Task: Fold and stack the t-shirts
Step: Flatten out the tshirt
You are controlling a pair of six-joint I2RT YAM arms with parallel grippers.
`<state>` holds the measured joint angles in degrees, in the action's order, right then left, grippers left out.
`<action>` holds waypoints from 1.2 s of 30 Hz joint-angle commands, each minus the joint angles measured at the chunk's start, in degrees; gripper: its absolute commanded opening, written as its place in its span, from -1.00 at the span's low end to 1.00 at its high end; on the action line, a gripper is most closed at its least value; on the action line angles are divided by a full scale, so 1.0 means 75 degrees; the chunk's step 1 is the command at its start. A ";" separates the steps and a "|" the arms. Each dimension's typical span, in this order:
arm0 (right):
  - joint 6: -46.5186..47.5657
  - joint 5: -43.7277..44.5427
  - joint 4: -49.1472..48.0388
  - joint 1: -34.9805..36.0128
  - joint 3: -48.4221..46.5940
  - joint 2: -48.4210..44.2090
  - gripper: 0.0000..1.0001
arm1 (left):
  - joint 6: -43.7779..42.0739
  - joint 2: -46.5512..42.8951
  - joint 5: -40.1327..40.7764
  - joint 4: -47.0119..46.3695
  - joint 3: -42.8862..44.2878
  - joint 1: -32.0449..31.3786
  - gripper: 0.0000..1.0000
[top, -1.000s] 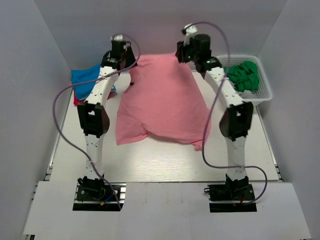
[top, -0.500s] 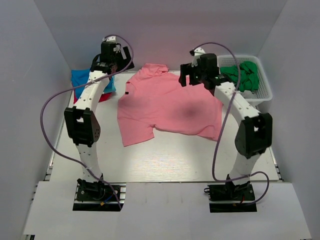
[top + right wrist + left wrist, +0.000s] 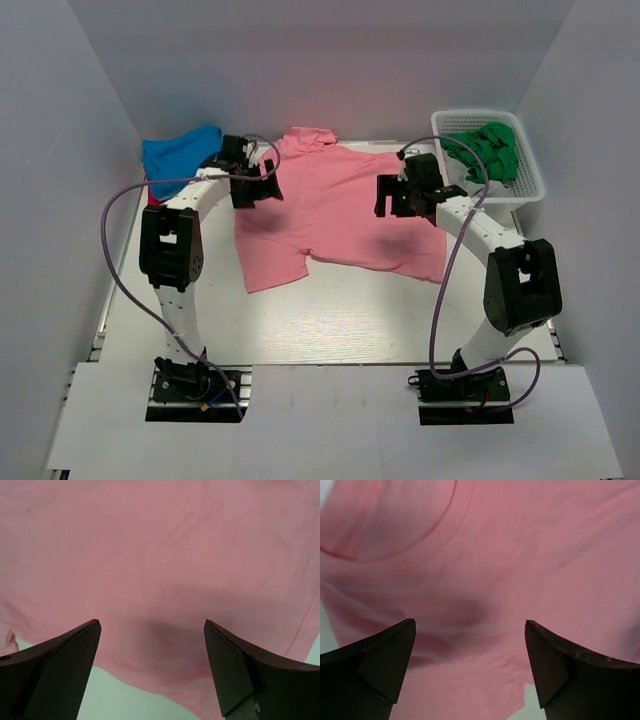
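A white table fills the middle of the top view. A salmon-pink cloth t-shirt lies spread flat across its centre, with the collar toward the left edge of the frame and the hem toward the right, so its long axis runs roughly left to right. At the upper right is a white mesh basket holding a crumpled green t-shirt. A bright blue t-shirt lies bunched at the upper left.

The left gripper hangs over the pink shirt's left edge by the collar, and the right gripper over its right half. Each arm is therefore nearest its own side, with the cloth directly beneath.

The wrist views add that both pincers are spread wide with nothing between them. The left one also shows the curved collar seam at its upper left, and the right one shows a cloth edge with bare table at its lower left.
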<state>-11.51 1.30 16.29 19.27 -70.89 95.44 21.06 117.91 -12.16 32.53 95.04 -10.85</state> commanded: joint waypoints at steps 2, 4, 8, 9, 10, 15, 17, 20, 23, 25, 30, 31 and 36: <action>-0.0364 -0.0020 -0.0240 -0.0120 0.0405 -0.0385 0.79 | 0.0191 -0.0826 -0.0359 -0.0376 -0.0974 -0.0111 1.00; -0.0352 -0.0044 -0.0239 -0.0155 0.0558 -0.0304 0.79 | 0.0379 -0.0826 -0.0243 -0.0238 -0.1246 -0.0112 1.00; -0.0305 -0.0384 -0.0192 -0.0120 0.0885 -0.0128 0.79 | 0.0626 -0.0990 -0.0171 -0.0188 -0.2217 -0.0112 1.00; -0.0329 -0.0442 -0.0215 -0.0120 0.1095 -0.0104 0.79 | 0.0753 -0.1153 -0.0241 -0.0259 -0.2463 -0.0112 1.00; -0.0317 -0.0547 -0.0227 -0.0120 0.1167 -0.0092 0.79 | 0.0952 -0.1271 -0.0241 -0.0260 -0.2698 -0.0112 1.00; -0.0258 -0.0525 -0.0274 -0.0073 0.1869 -0.0303 0.79 | 0.1352 -0.2125 0.0155 0.0042 -0.4081 -0.0112 1.00; -0.0235 -0.0594 -0.0193 -0.0038 0.2057 -0.0315 0.79 | 0.1457 -0.2500 0.0402 0.0348 -0.4527 -0.0112 1.00; -0.0247 -0.1002 -0.0041 0.0056 0.2303 -0.0315 0.79 | 0.1540 -0.3309 0.0602 0.0782 -0.5089 -0.0112 1.00; -0.0305 -0.1134 -0.0121 0.0208 0.2667 -0.0432 0.79 | 0.1820 -0.3942 0.0765 0.0936 -0.5406 -0.0112 1.00; -0.0329 -0.1123 -0.0169 0.0325 0.2959 -0.0701 0.79 | 0.1891 -0.4224 0.0766 0.1169 -0.5326 -0.0112 1.00; -0.0399 -0.0622 0.0088 0.0349 0.3160 -0.1321 0.79 | 0.1610 -0.4530 0.0661 0.1206 -0.4659 -0.0112 1.00; -0.0538 -0.0514 0.0078 0.0326 0.3009 -0.1427 0.79 | 0.1506 -0.4530 0.0661 0.0985 -0.4506 -0.0112 1.00; -0.1195 0.1276 0.0135 0.0290 0.2469 -0.1417 0.79 | 0.1060 -0.3082 0.0648 0.0490 -0.2847 -0.0112 1.00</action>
<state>-16.49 1.91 17.06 21.76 -48.80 85.78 31.81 89.67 -7.66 40.27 66.04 -11.49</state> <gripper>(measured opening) 0.896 0.997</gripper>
